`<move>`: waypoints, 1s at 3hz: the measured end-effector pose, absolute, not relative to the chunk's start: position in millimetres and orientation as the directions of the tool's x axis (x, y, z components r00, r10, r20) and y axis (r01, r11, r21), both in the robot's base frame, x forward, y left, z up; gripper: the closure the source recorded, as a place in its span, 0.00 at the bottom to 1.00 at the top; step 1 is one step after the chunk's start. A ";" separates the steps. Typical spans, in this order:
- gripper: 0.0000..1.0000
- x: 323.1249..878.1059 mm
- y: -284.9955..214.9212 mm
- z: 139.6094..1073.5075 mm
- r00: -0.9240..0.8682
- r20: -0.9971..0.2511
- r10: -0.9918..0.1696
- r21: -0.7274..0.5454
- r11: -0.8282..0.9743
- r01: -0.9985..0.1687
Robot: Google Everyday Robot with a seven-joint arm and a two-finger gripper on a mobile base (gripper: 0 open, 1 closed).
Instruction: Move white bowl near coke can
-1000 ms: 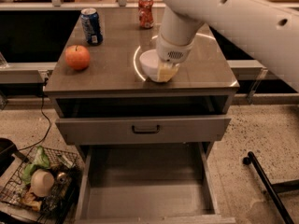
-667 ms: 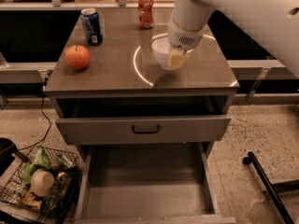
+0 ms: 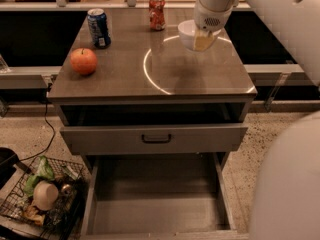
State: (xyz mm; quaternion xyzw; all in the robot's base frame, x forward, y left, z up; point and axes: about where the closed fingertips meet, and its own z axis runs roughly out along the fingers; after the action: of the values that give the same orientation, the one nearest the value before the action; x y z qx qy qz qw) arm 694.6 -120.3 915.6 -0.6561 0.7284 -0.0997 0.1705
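While the gripper is clamped on the right-hand rim of the white bowl, with one finger inside the bowl and nothing else in its hold, the single camera view shows the bowl over the rear right part of the table. It appears to be raised slightly off the surface rather than resting on it. The coke can stands upright at the rear edge, to the left of the bowl, near it but with a clear gap between them. A blue can and an apple sit well apart on the left side and appear to be out of the path. Assessment: the placement is close to complete, with only a short leftward travel and a set-down remaining. Risks noted: the glossy rim is pinched at one point only, so the bowl could tilt or slip under a quick move. Overshooting to the left would strike the light can and tip it or push it off the rear edge. Releasing before the foot meets the surface could leave the bowl rocking or sliding away.
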 end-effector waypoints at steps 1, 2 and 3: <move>1.00 736.5 -136.3 917.0 -0.123 -0.163 -0.979 -0.407 0.180 -0.896; 1.00 774.1 -133.0 920.8 -0.135 -0.233 -0.963 -0.447 0.229 -0.864; 1.00 835.8 -90.5 924.5 -0.076 -0.252 -0.965 -0.521 0.202 -0.829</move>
State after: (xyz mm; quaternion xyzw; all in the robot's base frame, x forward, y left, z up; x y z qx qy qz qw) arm 835.8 -90.5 924.5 -0.6200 0.7234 -0.1217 0.2784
